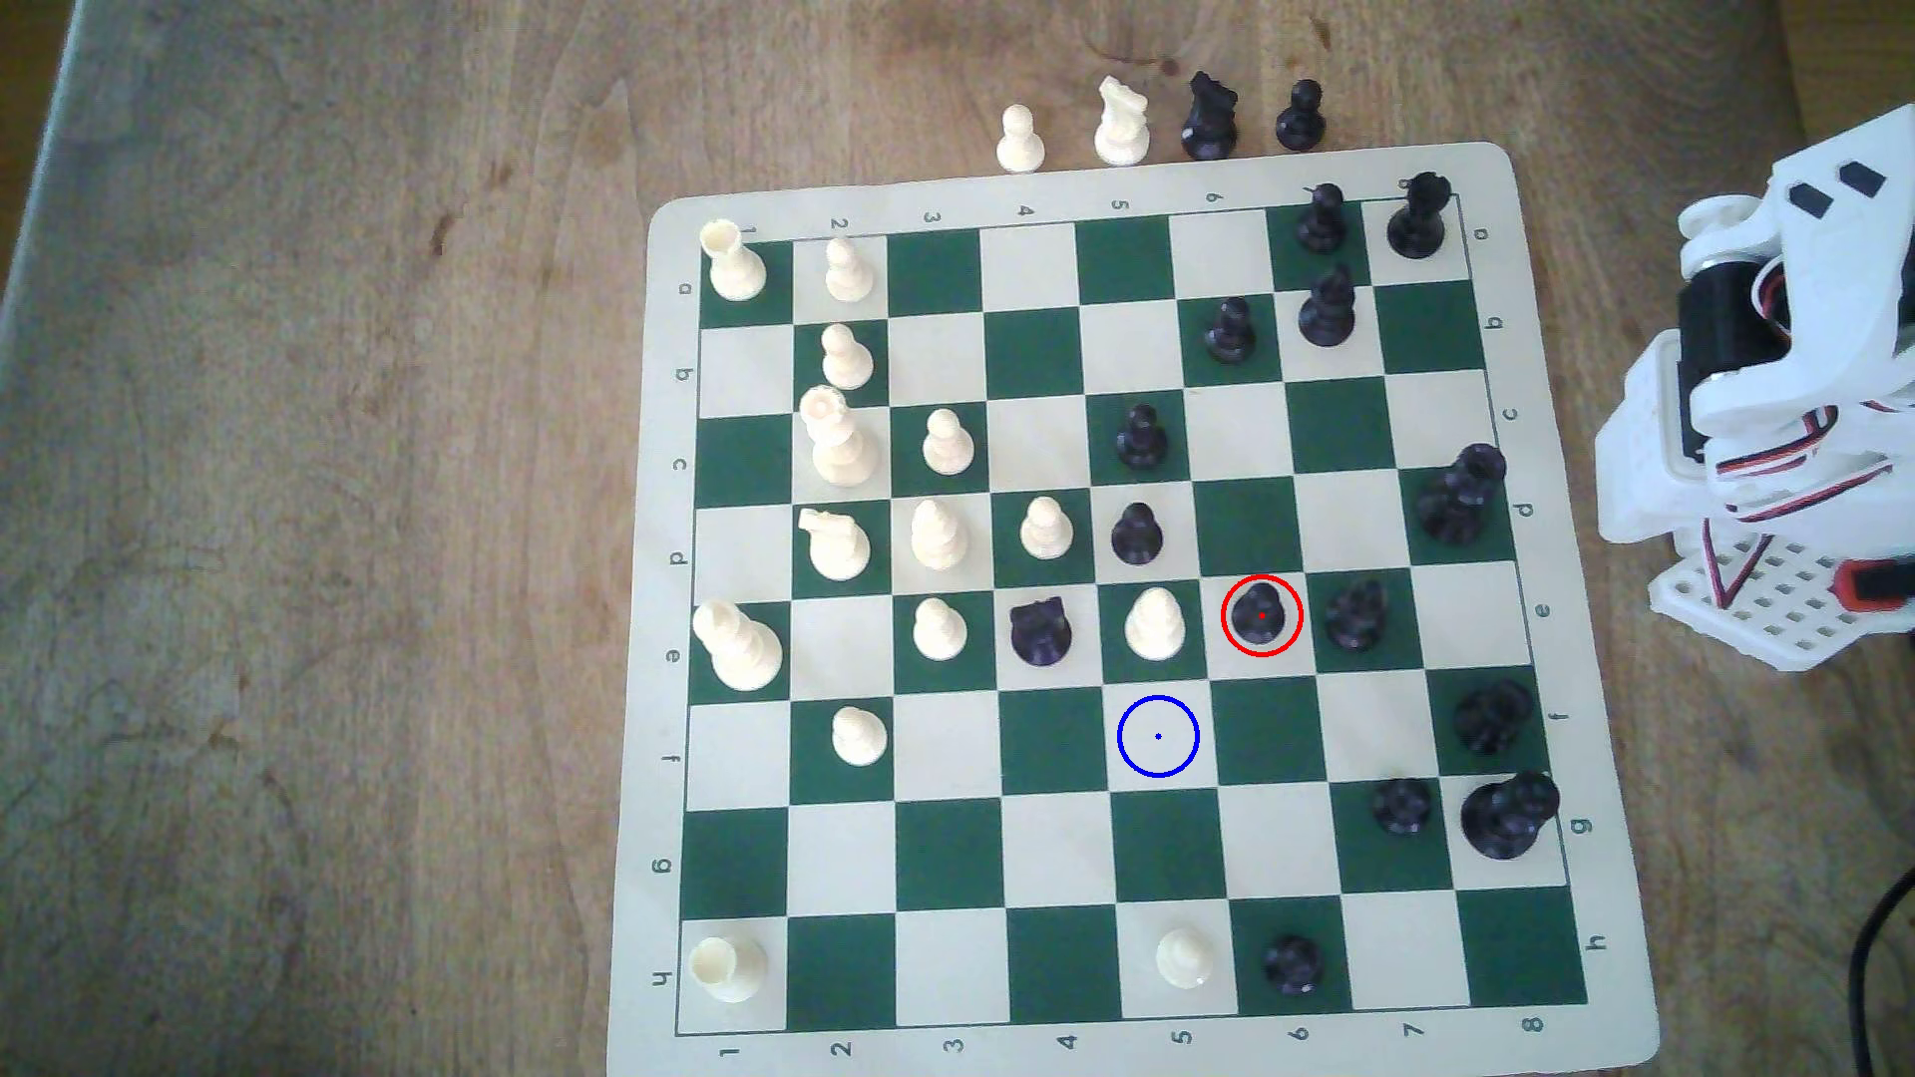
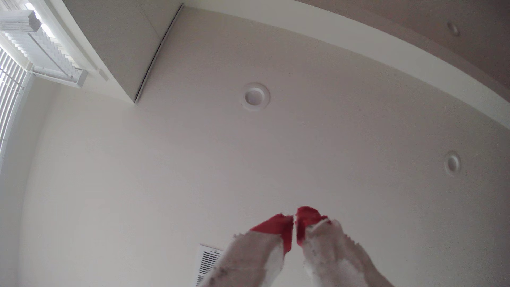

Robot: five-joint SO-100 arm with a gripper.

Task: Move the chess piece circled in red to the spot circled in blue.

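Sitting untouched, the pawn (image 1: 1261,615) is upright on its red-ringed cream sq, row e, col 6 by the board's (image 1: 1596,1036) edge labels. Nothing of the task looks done yet.

Arm (image 1: 1782,414) is folded up off the board, at the exterior view's right, well apart from every piece. Wrist cam points up at the ceiling (image 2: 303,154), w/ a round light (image 2: 255,97) and a vent (image 2: 208,262). Jaws: red-tipped, tips nearly meeting w/ only a sliver of gap, nothing between them, so clenched and empty; gripper (image 2: 294,225) carries no piece.

The spot (image 1: 1158,736), blue ring + dot, is a cream sq at row f, col 5, bare. It's diagonal to the pawn's sq, one row toward the exterior view's bottom, one col to its left.

Left to do, as I judge it: everything. Unfold, reach over, spread the jaws, take the pawn, lift, set on the spot, let go. Neighbours are close: white bishop (image 1: 1153,623) just beside on the exterior view's left, black piece (image 1: 1355,616) just beside on the right, so approach needs care.
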